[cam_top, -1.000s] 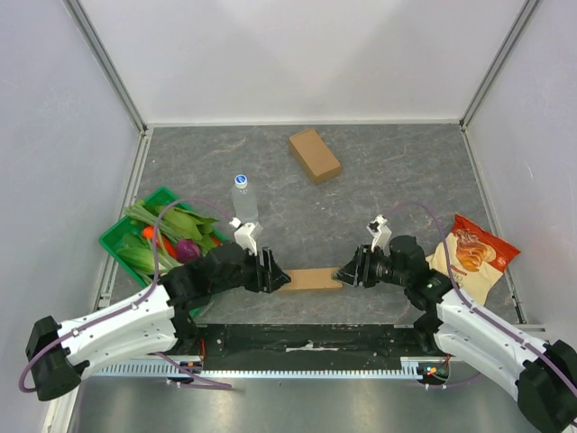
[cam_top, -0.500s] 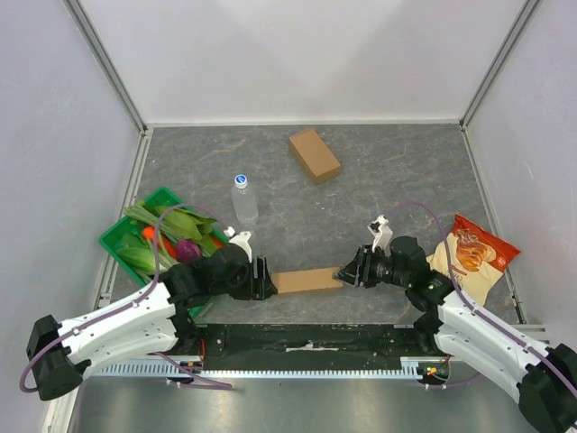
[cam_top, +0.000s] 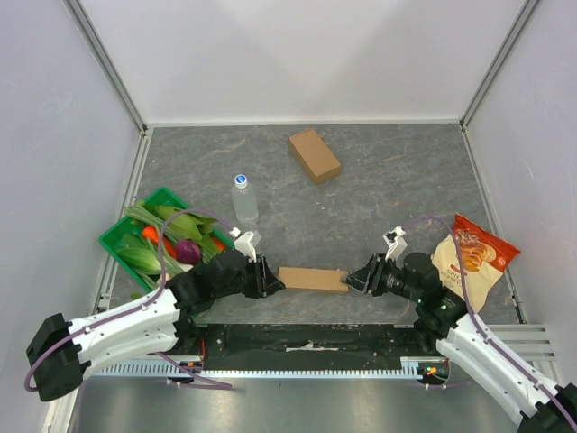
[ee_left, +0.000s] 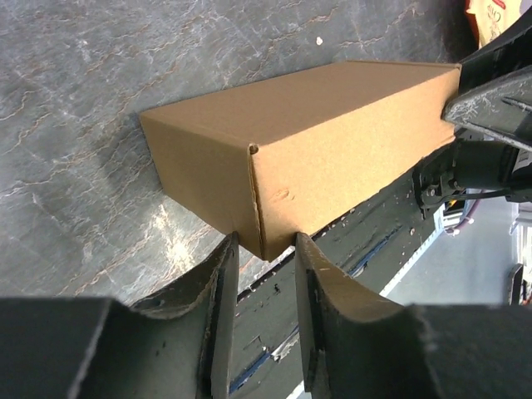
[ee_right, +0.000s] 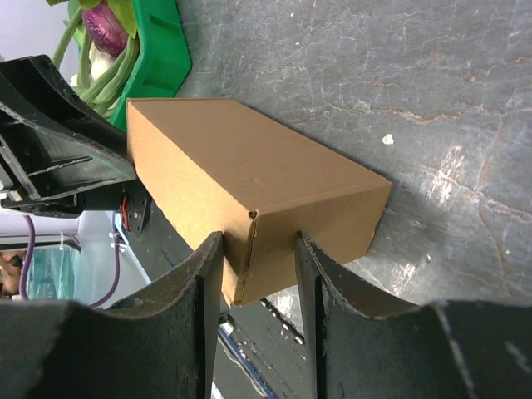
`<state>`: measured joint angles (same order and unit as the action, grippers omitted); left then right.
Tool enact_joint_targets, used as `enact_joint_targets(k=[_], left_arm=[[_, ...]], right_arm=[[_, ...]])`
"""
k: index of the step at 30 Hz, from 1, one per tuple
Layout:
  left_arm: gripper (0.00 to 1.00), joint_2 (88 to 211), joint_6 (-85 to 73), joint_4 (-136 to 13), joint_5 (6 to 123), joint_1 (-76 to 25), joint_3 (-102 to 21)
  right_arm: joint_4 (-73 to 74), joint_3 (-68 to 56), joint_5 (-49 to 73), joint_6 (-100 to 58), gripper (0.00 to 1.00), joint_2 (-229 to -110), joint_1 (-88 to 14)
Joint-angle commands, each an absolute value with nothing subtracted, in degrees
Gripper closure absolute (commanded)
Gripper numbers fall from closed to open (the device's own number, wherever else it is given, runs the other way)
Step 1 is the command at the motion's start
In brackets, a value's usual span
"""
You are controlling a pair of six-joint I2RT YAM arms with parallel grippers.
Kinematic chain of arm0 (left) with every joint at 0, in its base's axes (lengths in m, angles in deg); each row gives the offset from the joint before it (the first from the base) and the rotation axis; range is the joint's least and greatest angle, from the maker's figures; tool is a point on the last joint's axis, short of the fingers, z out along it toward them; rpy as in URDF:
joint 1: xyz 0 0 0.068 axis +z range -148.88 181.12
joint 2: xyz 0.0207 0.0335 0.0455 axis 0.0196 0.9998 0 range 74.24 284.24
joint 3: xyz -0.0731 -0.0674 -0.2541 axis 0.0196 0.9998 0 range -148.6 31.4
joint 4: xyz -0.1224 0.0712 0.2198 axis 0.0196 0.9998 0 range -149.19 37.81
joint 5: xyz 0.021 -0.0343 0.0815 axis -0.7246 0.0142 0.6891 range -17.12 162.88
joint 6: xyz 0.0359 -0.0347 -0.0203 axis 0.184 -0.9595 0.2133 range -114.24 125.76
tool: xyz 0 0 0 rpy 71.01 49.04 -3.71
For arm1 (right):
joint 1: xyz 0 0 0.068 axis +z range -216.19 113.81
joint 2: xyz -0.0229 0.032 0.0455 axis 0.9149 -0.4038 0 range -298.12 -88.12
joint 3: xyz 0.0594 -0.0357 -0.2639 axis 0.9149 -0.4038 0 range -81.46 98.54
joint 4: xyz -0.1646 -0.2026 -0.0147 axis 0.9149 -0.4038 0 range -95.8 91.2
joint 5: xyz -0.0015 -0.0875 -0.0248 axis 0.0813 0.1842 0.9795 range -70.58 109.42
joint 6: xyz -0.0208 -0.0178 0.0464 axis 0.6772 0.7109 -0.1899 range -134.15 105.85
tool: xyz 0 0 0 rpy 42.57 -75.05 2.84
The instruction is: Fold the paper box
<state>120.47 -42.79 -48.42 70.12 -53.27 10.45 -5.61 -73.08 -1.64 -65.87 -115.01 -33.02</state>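
A closed brown paper box point(cam_top: 313, 279) is held in the air near the table's front edge, between my two grippers. My left gripper point(cam_top: 269, 279) is at its left end, and in the left wrist view point(ee_left: 263, 247) the jaws stand slightly apart with the box's point(ee_left: 332, 141) near corner at their tips. My right gripper point(cam_top: 354, 280) is at its right end, and in the right wrist view point(ee_right: 258, 243) the jaws stand apart, straddling the box's point(ee_right: 249, 166) corner edge. Both grippers clamp the box.
A second closed brown box point(cam_top: 315, 155) lies at the back middle. A water bottle point(cam_top: 243, 198) stands left of centre. A green basket point(cam_top: 116, 234) of vegetables sits at the left, and a chips bag point(cam_top: 474, 255) at the right. The black front rail point(cam_top: 306, 338) runs just below the box.
The box shifted slightly and is now held level. My right gripper drew back to the right. My left gripper pulled back, then returned to the box's left end.
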Motion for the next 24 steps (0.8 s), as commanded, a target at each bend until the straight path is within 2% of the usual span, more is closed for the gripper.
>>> enact_joint_targets(k=[1, 5, 8, 11, 14, 17, 20, 21, 24], left_arm=[[0.65, 122.8, -43.8, -48.2, 70.2, -54.1, 15.3], [0.66, 123.1, -46.1, -47.5, 69.7, -54.2, 17.9], [0.66, 121.8, -48.2, -45.7, 68.8, -54.3, 19.9], [0.63, 120.4, -49.0, -45.4, 68.8, -54.3, 20.8], [0.6, 124.1, -49.1, -47.7, 68.4, -54.3, 20.1], [0.64, 131.2, -49.0, -51.1, 68.7, -54.3, 19.4], [0.61, 136.0, -45.8, -55.3, 72.2, -54.2, 14.8], [0.6, 139.5, -43.0, -55.8, 72.6, -54.2, 12.5], [0.54, 148.0, -39.5, -55.6, 74.1, -54.0, 0.3]], right_arm=[[-20.1, -77.9, -5.6, -68.7, 0.55, -110.0, -32.3], [-23.7, -78.3, -8.4, -68.1, 0.55, -106.7, -32.3], [-26.0, -77.8, -10.6, -65.7, 0.5, -105.9, -32.3], [-25.7, -78.0, -12.9, -63.1, 0.49, -108.2, -32.3], [-24.6, -76.8, -12.5, -59.8, 0.58, -111.5, -32.3], [-23.4, -73.9, -9.9, -56.8, 0.59, -115.8, -32.3], [-19.3, -71.2, -1.3, -57.1, 0.56, -121.1, -32.3], [-12.9, -71.0, -0.5, -57.5, 0.53, -125.1, -32.2], [-4.0, -68.8, 0.8, -58.7, 0.48, -134.2, -32.3]])
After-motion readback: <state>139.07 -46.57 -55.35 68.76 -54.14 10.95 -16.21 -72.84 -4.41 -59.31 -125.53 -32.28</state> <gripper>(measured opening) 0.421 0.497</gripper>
